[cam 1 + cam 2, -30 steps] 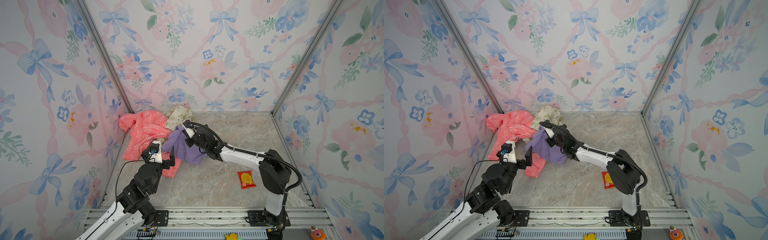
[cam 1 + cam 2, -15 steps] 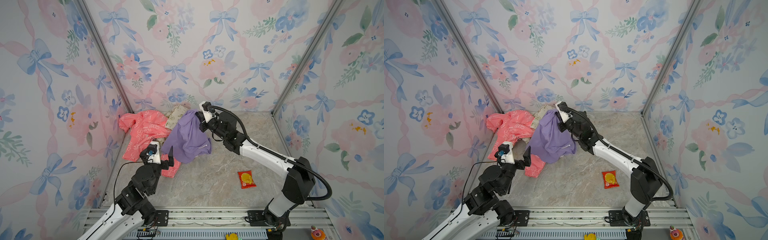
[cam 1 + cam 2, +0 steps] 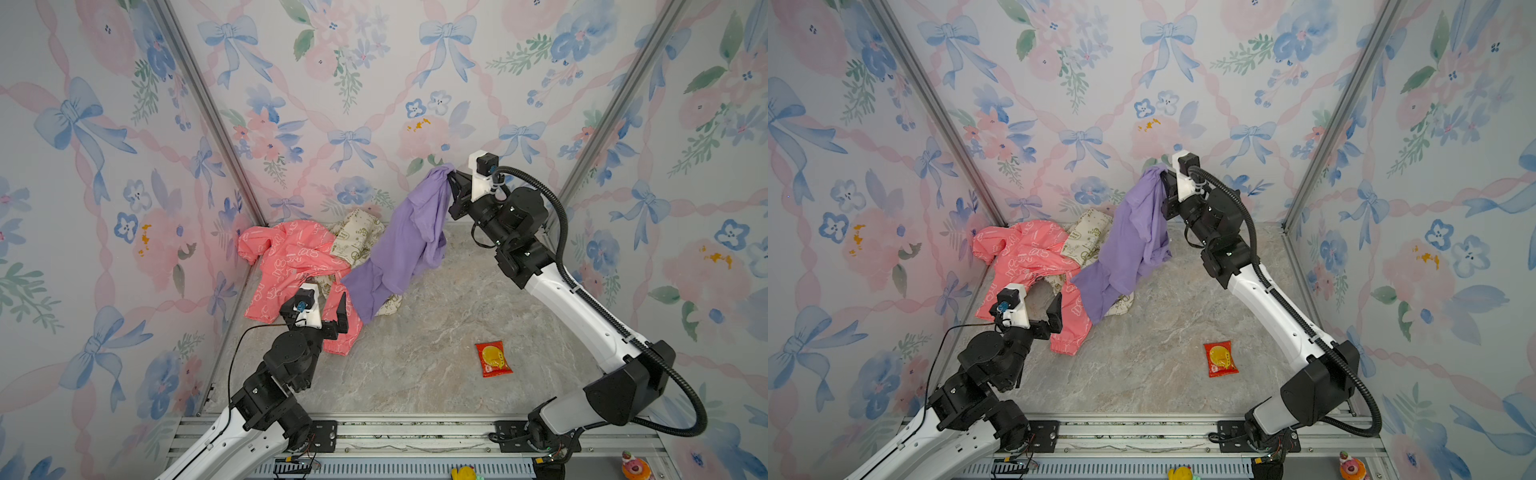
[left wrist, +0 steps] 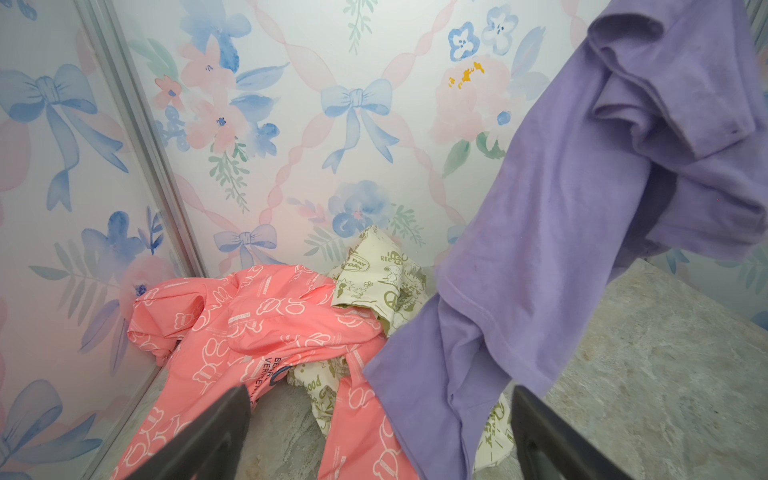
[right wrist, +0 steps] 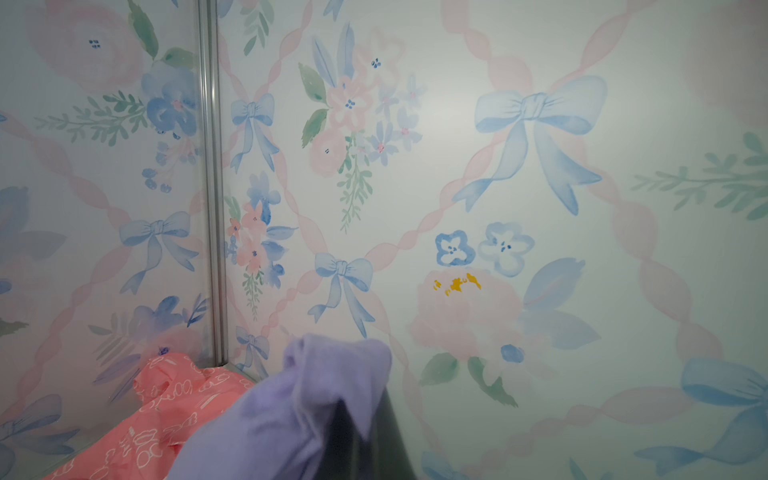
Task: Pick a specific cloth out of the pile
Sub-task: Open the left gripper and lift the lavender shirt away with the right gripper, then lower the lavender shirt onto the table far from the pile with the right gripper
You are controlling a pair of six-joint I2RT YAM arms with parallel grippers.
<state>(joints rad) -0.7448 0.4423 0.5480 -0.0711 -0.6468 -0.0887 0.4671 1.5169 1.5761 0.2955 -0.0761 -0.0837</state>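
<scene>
As both top views show, the right gripper point(image 3: 451, 185) is clenched on an upper fold of the cloth point(image 3: 409, 245). It holds the cloth high near the back wall point(image 3: 374, 104), evidently so that the lavender garment peels free of the pile point(image 3: 307, 257) by its own weight. The cloth's lower hem hangs over the pile's near edge; contact there cannot be confirmed. The left gripper point(image 3: 319, 305) hovers low over the pink garment point(image 3: 286, 253), jaws released and empty, probably on hand to restrain the pile. A red packet point(image 3: 493, 358) lies well apart on the table point(image 3: 415, 374).

Left wrist view: both fingers point(image 4: 216, 428) stand wide with nothing between. The cloth drapes ahead, and the cream cloth point(image 4: 374, 274) is tucked behind the pink.

Right wrist view: lavender fabric bunches at the gripper; pink shows beyond.

Count: three garments (one lavender, one pink, one cream); one packet; two grippers.
</scene>
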